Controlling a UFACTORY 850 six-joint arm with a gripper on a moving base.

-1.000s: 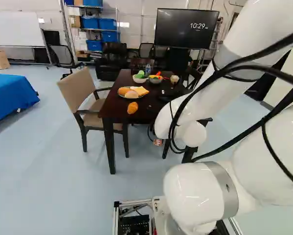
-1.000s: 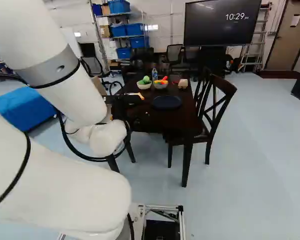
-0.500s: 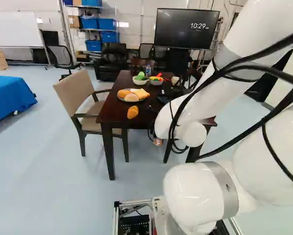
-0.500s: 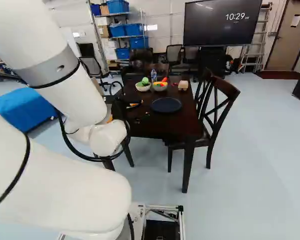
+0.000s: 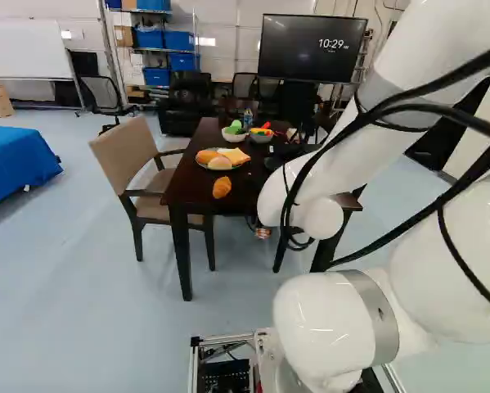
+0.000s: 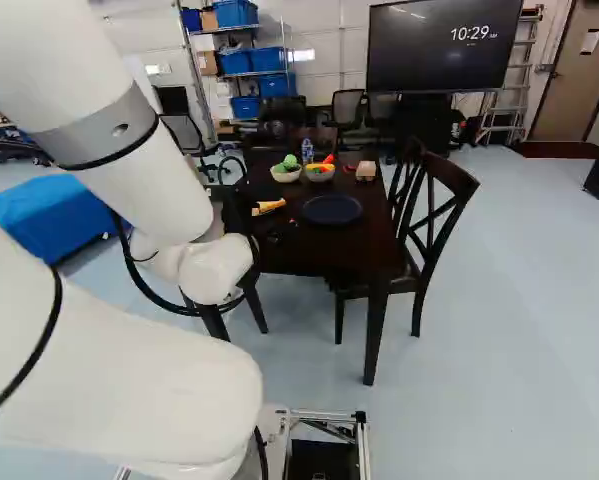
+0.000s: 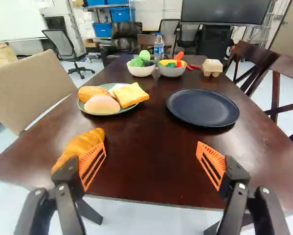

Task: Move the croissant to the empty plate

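Orange-padded fingers (image 7: 91, 164) stand wide apart, holding nothing. Partly hidden by one finger, the croissant (image 7: 84, 141) lies outside the gap, near the surface's (image 7: 151, 166) near edge, toward the corner by the beige chair (image 7: 31, 88). Closing in without shifting sideways could nudge it over that edge. Farther in, the dark empty plate (image 7: 202, 105) has a low rim; an off-centre release might leave the croissant straddling it. A wide sweep could clip the bread-laden plate (image 7: 108, 114).
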